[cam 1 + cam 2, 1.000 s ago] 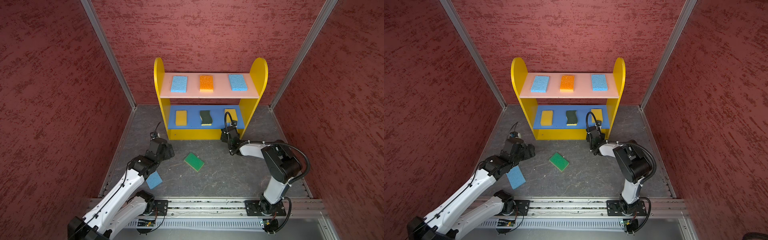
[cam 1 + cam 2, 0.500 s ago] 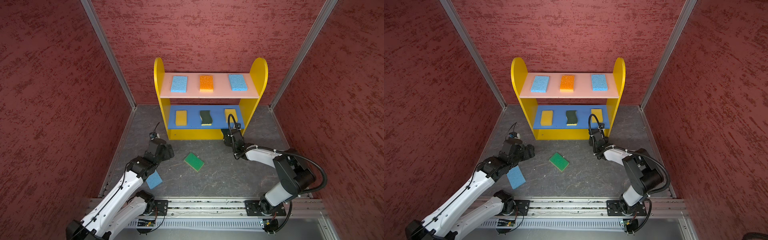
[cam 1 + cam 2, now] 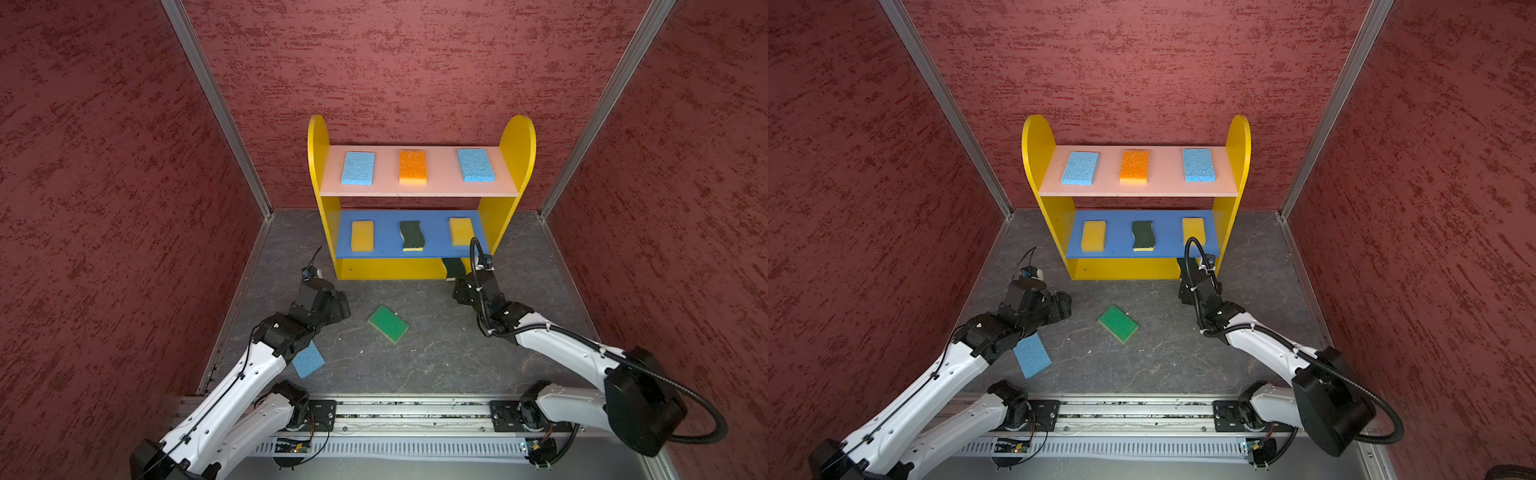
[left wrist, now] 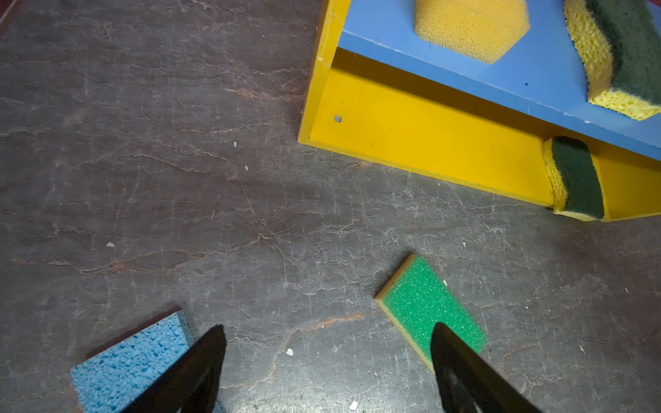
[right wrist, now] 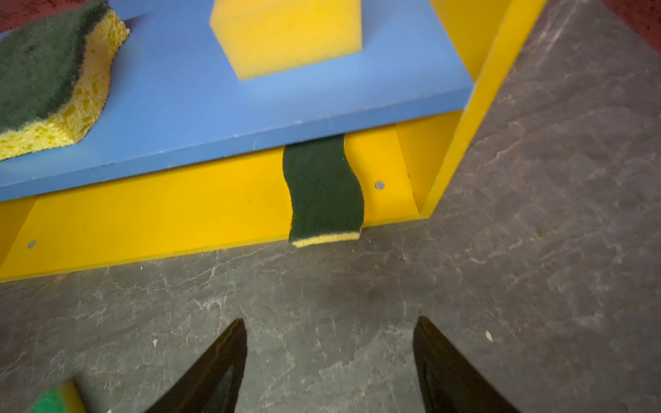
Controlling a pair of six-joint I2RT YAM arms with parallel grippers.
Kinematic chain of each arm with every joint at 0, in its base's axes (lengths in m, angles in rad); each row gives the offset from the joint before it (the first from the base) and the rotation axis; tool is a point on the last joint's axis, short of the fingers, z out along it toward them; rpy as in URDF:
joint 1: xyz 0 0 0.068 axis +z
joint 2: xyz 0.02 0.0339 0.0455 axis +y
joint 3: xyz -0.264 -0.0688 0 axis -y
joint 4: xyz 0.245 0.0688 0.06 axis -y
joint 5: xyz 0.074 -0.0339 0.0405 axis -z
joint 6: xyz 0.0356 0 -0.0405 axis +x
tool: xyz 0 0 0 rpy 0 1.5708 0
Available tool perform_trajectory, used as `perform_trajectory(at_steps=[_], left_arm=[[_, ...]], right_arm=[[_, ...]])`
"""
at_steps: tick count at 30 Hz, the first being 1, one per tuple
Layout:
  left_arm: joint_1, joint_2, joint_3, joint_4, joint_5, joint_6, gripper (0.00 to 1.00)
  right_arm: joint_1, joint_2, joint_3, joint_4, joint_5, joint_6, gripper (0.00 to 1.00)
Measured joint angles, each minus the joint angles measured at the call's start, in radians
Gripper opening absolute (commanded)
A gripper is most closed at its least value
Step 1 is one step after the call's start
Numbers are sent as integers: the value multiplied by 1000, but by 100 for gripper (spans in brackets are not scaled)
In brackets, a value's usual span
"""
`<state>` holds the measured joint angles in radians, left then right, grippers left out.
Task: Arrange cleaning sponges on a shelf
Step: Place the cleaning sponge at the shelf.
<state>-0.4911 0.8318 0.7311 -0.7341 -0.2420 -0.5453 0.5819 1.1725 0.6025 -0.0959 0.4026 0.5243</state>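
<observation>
Three boards make up the shelf [image 3: 517, 141], which stands on the grey table [image 3: 436, 357]. The pink top board [image 3: 440, 183] carries a light blue sponge [image 3: 358, 168], an orange sponge [image 3: 412, 166] and a second light blue sponge [image 3: 475, 165] in a row, apart from one another. The blue middle board [image 3: 386, 239] holds a yellow sponge [image 3: 362, 235], a dark green wavy sponge [image 3: 412, 235] and another yellow sponge [image 3: 461, 231]. On the yellow bottom board [image 3: 386, 269], near its right end, lies a second dark green wavy sponge [image 3: 454, 268], its front end poking past the board's edge. On the table in front lie a bright green sponge [image 3: 388, 323], askew, and a third light blue sponge [image 3: 308, 360], partly under the left arm [image 3: 249, 374]. The right gripper [image 5: 329, 364] hovers just before the bottom board's sponge, fingers [image 5: 221, 368] spread, holding nothing. The left gripper [image 4: 327, 361] is spread too and empty, above the table; in its wrist view the two loose sponges lie either side of its fingers [image 4: 200, 368].
</observation>
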Motion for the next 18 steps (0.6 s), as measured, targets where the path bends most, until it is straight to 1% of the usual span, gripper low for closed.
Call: perform_trajectory(at_steps=[4,5,7,10,17,18], left_arm=[[-26,1,0,0,-2,0,90],[-31,1,0,0,-3,0,90],[-43,2,0,1,-6,0,90],[-51,2,0,1,-13,0,89],[-53,1,0,2,-29,0,89],[-53,1,0,3,-30,0,90]], right_arm=[[1,-106,-87,4,-50,45,68],[2,-122,-107,10,-63,53,66],[2,-145,-148,28,-89,74,59],[2,-164,-209,82,-131,106,49],[-5,-175,-327,259,-206,188,40],[-7,-171,-331,276,-214,195,37]])
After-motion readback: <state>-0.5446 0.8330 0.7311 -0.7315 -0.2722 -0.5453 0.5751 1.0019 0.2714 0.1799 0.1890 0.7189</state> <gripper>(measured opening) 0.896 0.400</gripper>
